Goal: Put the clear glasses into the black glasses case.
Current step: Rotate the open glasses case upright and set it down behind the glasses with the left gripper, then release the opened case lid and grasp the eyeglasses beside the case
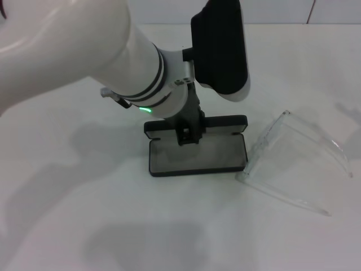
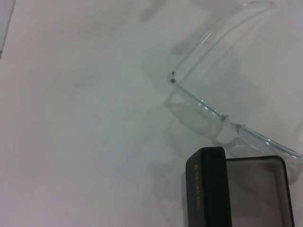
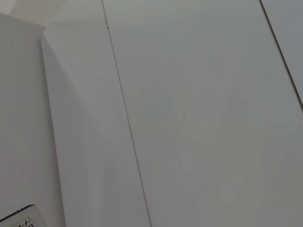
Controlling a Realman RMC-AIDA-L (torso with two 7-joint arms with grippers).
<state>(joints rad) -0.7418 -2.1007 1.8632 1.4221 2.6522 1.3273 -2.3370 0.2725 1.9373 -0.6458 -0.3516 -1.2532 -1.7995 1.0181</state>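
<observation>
While the black glasses case lies open under the left tool, whose fingers I cannot tell apart or together, the clear glasses sit just beside it on the counter, ungrasped; pickup comes next.

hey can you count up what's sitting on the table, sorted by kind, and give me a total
Clear glasses: 1, lying beside the case, not in it
Black glasses case: 1, open, grey lining showing, with the left claw at its upright lid
Total: 2
</observation>
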